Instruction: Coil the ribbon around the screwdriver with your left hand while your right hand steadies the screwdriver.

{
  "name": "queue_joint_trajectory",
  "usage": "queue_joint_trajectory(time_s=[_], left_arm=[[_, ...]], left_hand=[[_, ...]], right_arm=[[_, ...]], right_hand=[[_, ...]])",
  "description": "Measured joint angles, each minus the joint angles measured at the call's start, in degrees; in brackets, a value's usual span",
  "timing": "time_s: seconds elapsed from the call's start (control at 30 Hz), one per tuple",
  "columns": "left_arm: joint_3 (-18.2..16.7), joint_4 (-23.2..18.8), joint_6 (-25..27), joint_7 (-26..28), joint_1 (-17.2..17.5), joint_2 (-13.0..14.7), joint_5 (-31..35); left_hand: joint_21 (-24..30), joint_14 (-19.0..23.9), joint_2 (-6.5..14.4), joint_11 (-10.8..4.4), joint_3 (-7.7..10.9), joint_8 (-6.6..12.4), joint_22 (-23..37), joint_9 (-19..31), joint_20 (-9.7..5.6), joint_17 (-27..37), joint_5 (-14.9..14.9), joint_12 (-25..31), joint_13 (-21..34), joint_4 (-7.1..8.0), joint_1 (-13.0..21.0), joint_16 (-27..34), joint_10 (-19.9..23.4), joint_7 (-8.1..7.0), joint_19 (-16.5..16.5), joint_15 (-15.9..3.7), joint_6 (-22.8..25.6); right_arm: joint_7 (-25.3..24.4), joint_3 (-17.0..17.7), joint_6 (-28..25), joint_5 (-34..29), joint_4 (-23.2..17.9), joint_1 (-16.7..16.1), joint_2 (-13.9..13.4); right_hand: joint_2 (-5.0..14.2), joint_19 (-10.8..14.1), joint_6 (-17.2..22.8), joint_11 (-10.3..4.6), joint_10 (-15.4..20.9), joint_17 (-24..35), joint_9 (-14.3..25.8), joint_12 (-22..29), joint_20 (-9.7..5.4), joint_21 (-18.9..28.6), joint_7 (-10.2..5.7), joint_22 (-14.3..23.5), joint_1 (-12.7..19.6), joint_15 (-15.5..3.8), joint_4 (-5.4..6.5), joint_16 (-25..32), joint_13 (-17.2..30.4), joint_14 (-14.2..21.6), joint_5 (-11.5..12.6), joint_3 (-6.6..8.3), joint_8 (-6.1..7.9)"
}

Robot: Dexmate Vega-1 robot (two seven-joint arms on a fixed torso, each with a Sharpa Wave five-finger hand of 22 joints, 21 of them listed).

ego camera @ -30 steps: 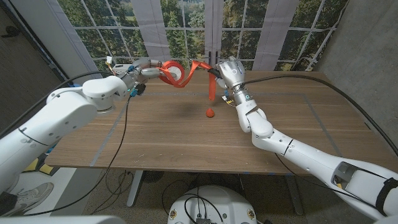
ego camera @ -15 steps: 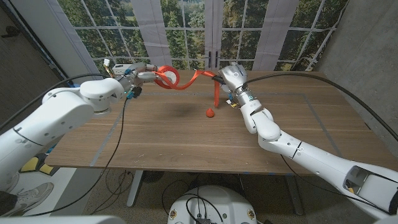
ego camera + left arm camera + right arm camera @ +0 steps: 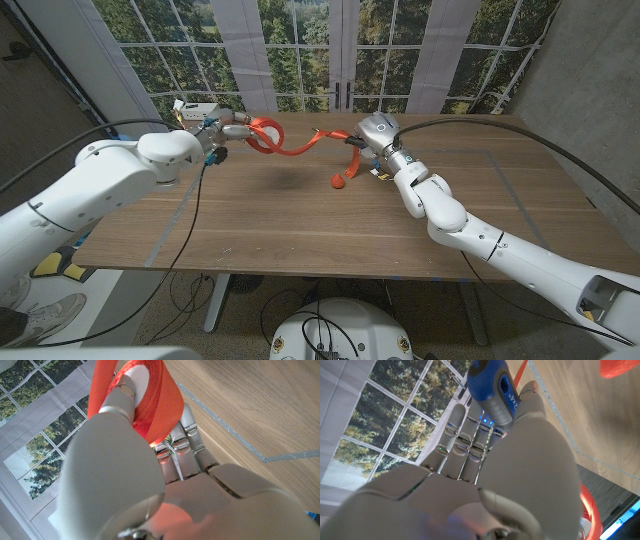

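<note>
My left hand (image 3: 222,129) holds a roll of red ribbon (image 3: 262,135) in the air over the table's far left part; in the left wrist view the roll (image 3: 155,405) sits pinched between the fingers of that hand (image 3: 150,485). A twisted length of ribbon (image 3: 305,145) runs from the roll to the screwdriver (image 3: 350,160). My right hand (image 3: 378,130) grips the screwdriver by its blue handle (image 3: 492,387). The shaft points left, roughly level in the air, with the ribbon's loose red end (image 3: 338,182) hanging below it. The right wrist view has my right hand (image 3: 520,460) wrapped around the handle.
The wooden table (image 3: 300,230) has grey tape lines on it. Large windows stand just behind its far edge. A grey wall rises at the right. Cables hang from both arms over the table.
The left hand has lowered the roll and drawn it a little left. The right hand has shifted right and down, so the ribbon's loose end now slants instead of hanging straight down.
</note>
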Motion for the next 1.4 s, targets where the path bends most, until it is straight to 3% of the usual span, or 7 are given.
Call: queue_joint_trajectory(time_s=[0.2, 0.63, 0.73, 0.9, 1.13, 1.17, 1.4], left_arm=[[2.4, -0.1, 3.0, 0.3, -1.9, 0.6, 2.0], [12.6, -1.8, 14.7, -0.2, -10.6, 0.9, 11.7], [14.9, -1.8, 16.7, -1.3, -12.6, 0.7, 13.7], [14.9, -1.8, 19.4, -3.2, -12.6, 0.7, 17.1], [14.9, -1.8, 20.0, -5.8, -12.6, 0.7, 20.5], [22.6, 1.2, 19.9, -6.0, -17.9, -1.2, 20.9], [23.5, 3.6, 17.6, -7.8, -17.8, -2.3, 22.8]], left_hand=[[0.0, 0.0, 0.0, 0.0, 0.0, -0.01, 0.0, 0.0, 0.0, 0.0, 0.0, 0.0, 0.0, 0.0, 0.0, -0.1, 0.0, 0.0, 0.0, 0.0, 0.0], [0.0, 0.0, 0.0, 0.0, 0.0, -0.23, 0.0, 0.1, 0.01, 1.6, 0.0, 0.0, 0.3, 0.0, 0.0, -0.2, 0.0, 0.0, 0.0, 0.0, 0.0], [0.0, 0.0, 0.0, 0.0, 0.0, -0.24, 0.0, 0.1, 0.01, 1.6, 0.0, 0.0, 0.3, 0.0, 0.0, -0.2, 0.0, 0.0, 0.0, 0.0, 0.0], [0.0, 0.0, 0.0, 0.0, 0.0, -0.14, 0.0, 0.1, 0.0, 1.6, -0.1, 0.0, 0.3, 0.0, 0.0, -0.2, 0.0, 0.0, 0.0, 0.0, 0.0], [0.0, 0.0, 0.0, 0.0, 0.0, 0.01, 0.0, 0.1, 0.01, 1.7, -0.1, 0.0, 0.3, 0.0, 0.0, -0.4, 0.0, 0.0, 0.0, 0.0, 0.0], [0.0, 0.0, 0.0, 0.0, 0.0, 0.01, 0.0, 0.1, 0.01, 1.7, -0.1, 0.0, 0.3, 0.0, 0.0, -0.4, 0.0, 0.0, 0.0, 0.0, 0.0], [0.0, 0.0, 0.0, 0.0, 0.0, 0.0, 0.0, 0.1, 0.01, 2.3, -0.1, -0.1, 0.3, 0.0, 0.0, -0.6, 0.0, 0.0, 0.0, 0.0, 0.0]], right_arm=[[6.0, 1.1, 1.2, -0.1, -1.8, -0.6, -0.8], [17.4, 2.3, 2.8, -0.4, -3.1, -0.9, -0.6], [19.0, 2.5, 3.1, -0.3, -3.2, -0.9, -0.5], [19.0, 2.9, 3.1, -0.3, -3.2, -0.7, -0.3], [19.0, 3.5, 3.1, -0.3, -2.7, -0.3, 0.2], [23.9, 3.5, 4.9, 4.2, -2.6, -0.2, 0.3], [25.2, 3.6, 5.1, 6.0, -2.0, 0.4, 0.6]], right_hand=[[0.0, 0.0, 0.0, 0.25, 0.6, 0.0, 0.0, -0.2, 0.0, 0.2, 0.02, 0.0, 0.0, -0.2, 0.0, 0.0, -0.4, 0.2, 0.0, 0.0, -0.01], [0.0, 0.2, 0.2, 0.27, 0.6, 0.0, 0.0, -0.4, -0.2, 0.2, 0.22, 0.0, 0.0, -0.2, -0.12, 0.0, -0.4, 0.2, -0.2, 0.1, 0.21], [-0.01, 0.2, 0.2, 0.27, 0.6, 0.0, 0.0, -0.4, -0.2, 0.2, 0.22, 0.0, 0.0, -0.2, -0.12, -0.1, -0.5, 0.2, -0.3, 0.09, 0.21], [-0.08, 0.2, 0.2, 0.41, 0.7, 0.0, 0.0, -0.5, -0.2, 0.2, 0.22, -0.2, 0.1, -0.11, -0.09, -0.2, -0.5, 0.3, -0.3, 0.12, 0.21], [-0.06, 0.2, 0.2, 0.48, 0.8, -0.2, -0.2, -0.7, -0.2, 0.2, 0.21, -0.3, 0.1, -0.11, -0.19, -0.2, -0.5, 0.3, -0.4, 0.49, 0.18], [-0.06, 0.2, 0.2, 0.48, 0.8, -0.2, -0.2, -0.7, -0.2, 0.2, 0.21, -0.3, 0.1, -0.11, -0.18, -0.2, -0.5, 0.3, -0.4, 0.49, 0.18], [0.02, 0.5, 0.2, 0.49, 0.8, -0.2, -0.3, -0.7, 0.12, 0.2, 0.21, -0.3, 0.0, -0.11, -0.17, -0.2, -0.9, 0.3, -0.5, 0.51, 0.11]])
